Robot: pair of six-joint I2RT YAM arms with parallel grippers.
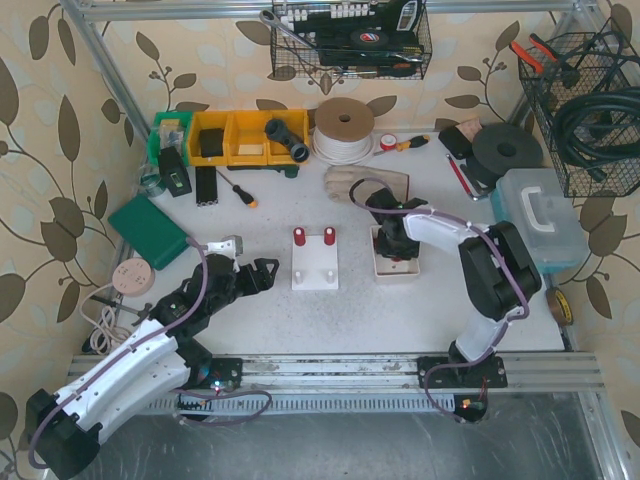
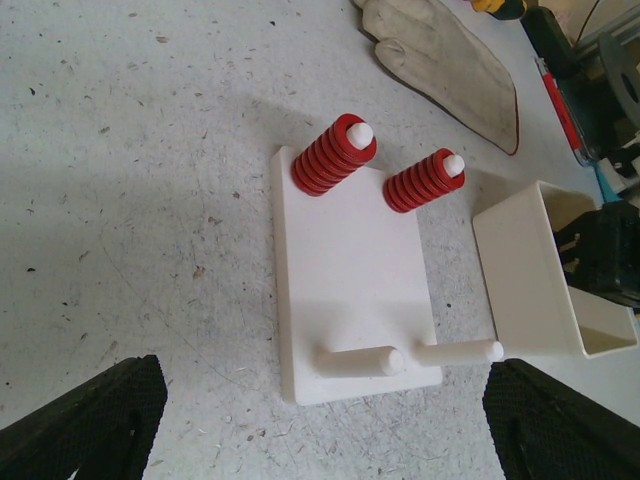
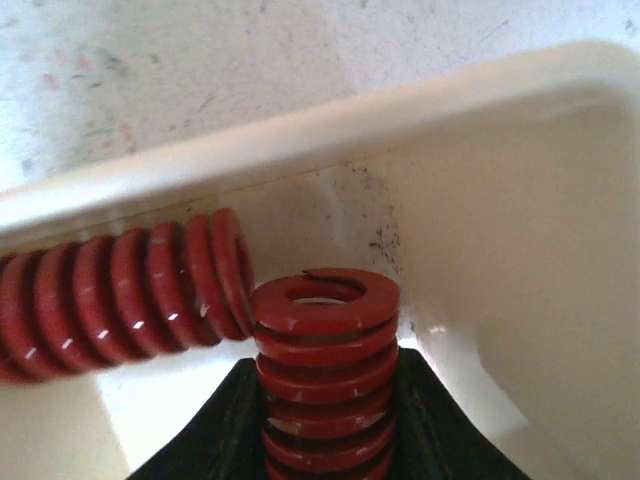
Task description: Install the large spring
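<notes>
The grey, speckled desk (image 1: 450,320) carries everything. The right arm (image 1: 495,270) bends over it and points its jaws down into a white tray (image 1: 398,268). The left arm (image 1: 130,365) lies low, its jaws spread wide and holding nothing. In the left wrist view, the black fingers (image 2: 90,420) sit at the two bottom corners with bare desk between them. A pale work glove (image 2: 450,60) lies far ahead of the left jaws, off to their right. Straight ahead of those jaws, centred on their gap, is a white peg board (image 2: 350,290). The tray stands just beside the board's right edge, with the dark right jaws showing inside it. In the right wrist view the tray's wall (image 3: 520,200) curves round close behind the right jaws. These jaws pinch an upright red spring (image 3: 325,370) from both sides, its open top ring facing the camera. A second red spring (image 3: 120,300) lies on its side on the tray floor, just left of the pinched one and touching or nearly touching it. On the board, the two pegs farthest from the left jaws each wear a red spring, a wider spring (image 2: 333,155) on the left and a narrower spring (image 2: 424,180) on the right. The two pegs nearest those jaws stand bare, a thicker peg (image 2: 355,360) on the left and a thinner peg (image 2: 455,352) on the right.
</notes>
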